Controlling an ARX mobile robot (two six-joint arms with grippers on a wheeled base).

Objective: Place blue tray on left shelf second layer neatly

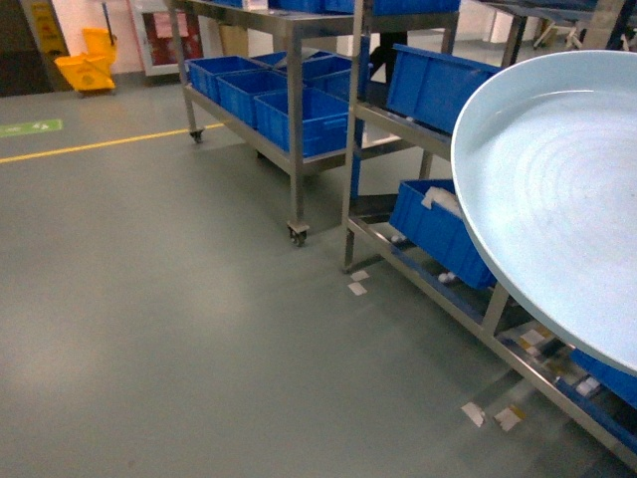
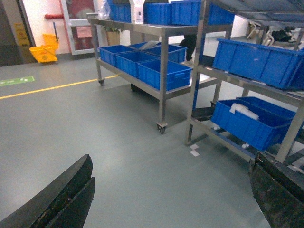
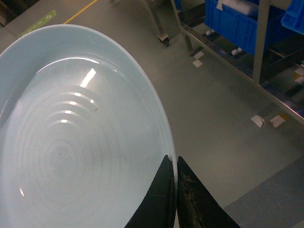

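Blue tray [image 3: 71, 142] rim pinched in R tool [image 3: 176, 190], seemingly.

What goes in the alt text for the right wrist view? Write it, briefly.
The right gripper pinches the rim of the blue tray, held above grey floor. A steel rack with a blue crate stands top right.

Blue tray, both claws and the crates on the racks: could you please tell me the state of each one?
Blue tray: held up off the floor by its rim, empty, not yet shelved.
Right claw: shut on the tray rim.
Left claw: open, holding nothing.
Lower blue crate on the near rack: tilted, something white inside.
Yellow mop bucket: upright by the far wall.
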